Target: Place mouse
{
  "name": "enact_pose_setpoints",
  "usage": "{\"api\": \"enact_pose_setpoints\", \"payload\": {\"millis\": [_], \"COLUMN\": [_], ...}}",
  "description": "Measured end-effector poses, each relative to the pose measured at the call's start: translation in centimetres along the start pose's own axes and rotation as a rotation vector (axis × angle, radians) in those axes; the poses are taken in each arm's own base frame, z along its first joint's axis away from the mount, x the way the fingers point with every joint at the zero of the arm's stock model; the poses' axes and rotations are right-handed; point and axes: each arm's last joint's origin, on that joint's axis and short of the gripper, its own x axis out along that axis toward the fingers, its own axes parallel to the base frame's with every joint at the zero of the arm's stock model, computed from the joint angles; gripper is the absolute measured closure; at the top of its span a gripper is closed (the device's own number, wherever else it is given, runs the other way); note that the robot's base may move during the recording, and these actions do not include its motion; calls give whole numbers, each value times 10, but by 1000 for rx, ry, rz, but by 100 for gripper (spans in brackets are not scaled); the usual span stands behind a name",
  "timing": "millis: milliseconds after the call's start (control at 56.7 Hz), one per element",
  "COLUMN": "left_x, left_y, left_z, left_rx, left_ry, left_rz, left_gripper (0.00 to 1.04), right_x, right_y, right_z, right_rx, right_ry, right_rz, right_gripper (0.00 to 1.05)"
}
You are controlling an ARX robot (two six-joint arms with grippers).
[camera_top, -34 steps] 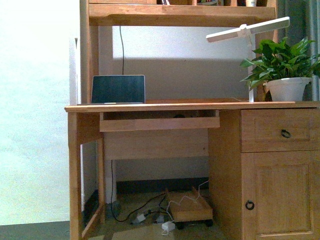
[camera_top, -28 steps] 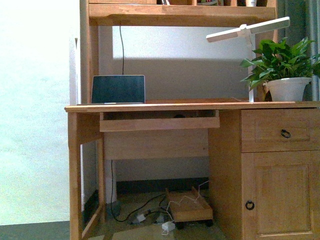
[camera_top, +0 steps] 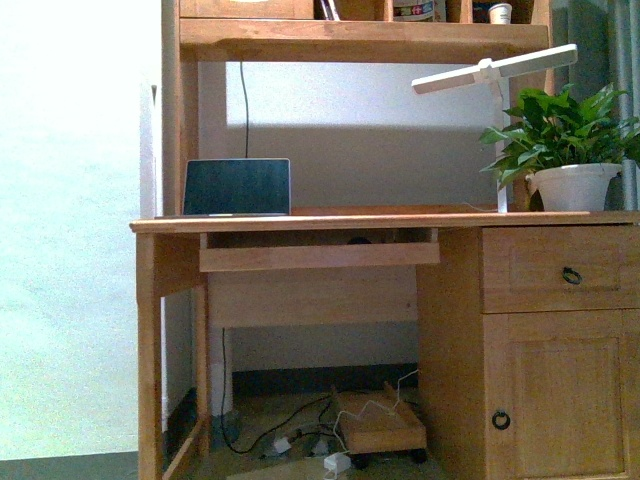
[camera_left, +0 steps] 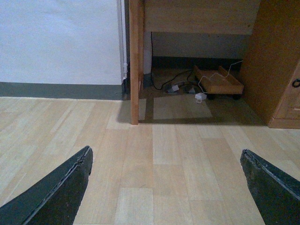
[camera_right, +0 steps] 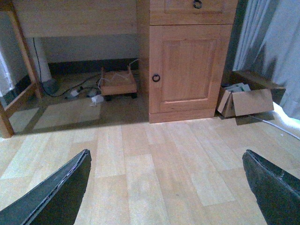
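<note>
A small dark rounded shape (camera_top: 358, 239), apparently the mouse, lies in the gap between the desk top (camera_top: 380, 219) and the pull-out tray (camera_top: 318, 256); most of it is hidden. My left gripper (camera_left: 166, 187) is open over bare wood floor, its dark fingers (camera_left: 58, 192) spread wide with nothing between them. In the right wrist view the right gripper (camera_right: 165, 187) is open the same way above the floor in front of the cabinet door (camera_right: 188, 70). Neither arm shows in the front view.
On the desk stand an open laptop (camera_top: 236, 187), a white lamp (camera_top: 495, 72) and a potted plant (camera_top: 570, 150). Cables and a wheeled wooden stand (camera_top: 378, 423) lie under the desk. A cardboard box (camera_right: 246, 101) and curtain are right of the cabinet.
The whole desk sits slightly lower in the front view than before, and more of the upper shelf shows. Nothing on the desk has moved.
</note>
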Motion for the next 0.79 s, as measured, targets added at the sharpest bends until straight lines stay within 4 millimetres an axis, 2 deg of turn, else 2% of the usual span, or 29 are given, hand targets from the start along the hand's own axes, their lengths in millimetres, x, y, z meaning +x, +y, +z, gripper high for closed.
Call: {"api": "enact_pose_setpoints", "payload": {"millis": [794], "left_x": [0], "left_y": [0], "left_z": [0], "left_rx": [0], "left_ry": [0], "left_rz": [0], "left_gripper": [8], "right_x": [0], "right_y": [0], "right_z": [0], "right_rx": [0], "right_ry": [0], "right_rz": [0], "right_gripper": [7]}}
